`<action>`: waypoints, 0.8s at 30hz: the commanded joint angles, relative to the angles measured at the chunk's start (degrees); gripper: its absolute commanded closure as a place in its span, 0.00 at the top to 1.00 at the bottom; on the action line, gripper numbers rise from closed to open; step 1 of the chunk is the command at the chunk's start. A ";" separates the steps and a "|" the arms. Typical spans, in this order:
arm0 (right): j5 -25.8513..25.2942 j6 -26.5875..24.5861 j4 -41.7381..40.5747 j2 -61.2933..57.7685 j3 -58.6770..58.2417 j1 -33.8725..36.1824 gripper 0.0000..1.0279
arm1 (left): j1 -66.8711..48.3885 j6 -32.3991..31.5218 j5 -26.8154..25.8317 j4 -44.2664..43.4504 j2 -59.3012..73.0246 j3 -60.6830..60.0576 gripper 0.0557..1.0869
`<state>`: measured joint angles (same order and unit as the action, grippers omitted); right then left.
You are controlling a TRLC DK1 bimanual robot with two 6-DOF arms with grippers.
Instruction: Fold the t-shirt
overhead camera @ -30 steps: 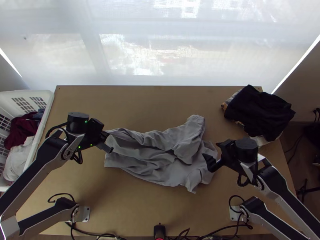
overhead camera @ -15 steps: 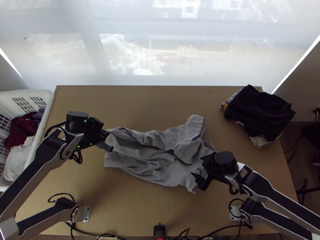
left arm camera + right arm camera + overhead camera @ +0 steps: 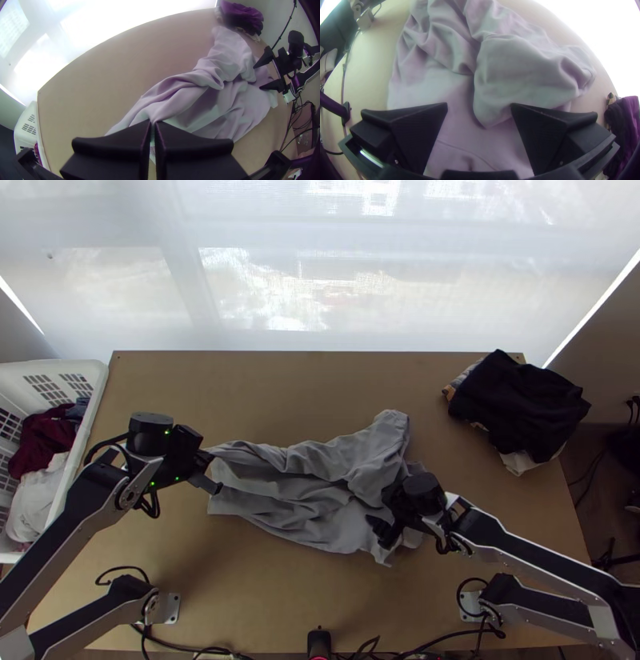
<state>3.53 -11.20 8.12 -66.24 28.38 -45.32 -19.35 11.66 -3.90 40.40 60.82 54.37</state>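
Wooden table (image 3: 280, 604), one, before one bright translucent screen (image 3: 280, 284) at twelve o'clock. Clock directions are read from the table's centre in the top view.

Item: one grey t-shirt (image 3: 296, 492), rumpled with several loose folds, lying across the centre from nine o'clock towards three. Grippers: two. The left gripper (image 3: 213, 470), at nine o'clock, has its fingers closed, pinching the t-shirt's edge between the tips. The right gripper (image 3: 378, 506), at four o'clock, is above the t-shirt with its fingers wide apart, nothing held between them.

Also recorded: one white slatted basket (image 3: 98, 388) at nine o'clock, containing dark red, white and bluish cloth, possibly three pieces; one clothing pile (image 3: 520, 404) at two o'clock, black on top with paler cloth beneath.
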 commanded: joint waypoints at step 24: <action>-4.58 -2.25 9.11 -5.13 22.60 9.81 0.03 | -2.27 0.20 -0.05 0.91 -9.40 -10.95 0.03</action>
<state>-0.86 -12.14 8.10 -74.83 40.56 -38.24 -20.36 11.84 -3.90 40.64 54.19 46.50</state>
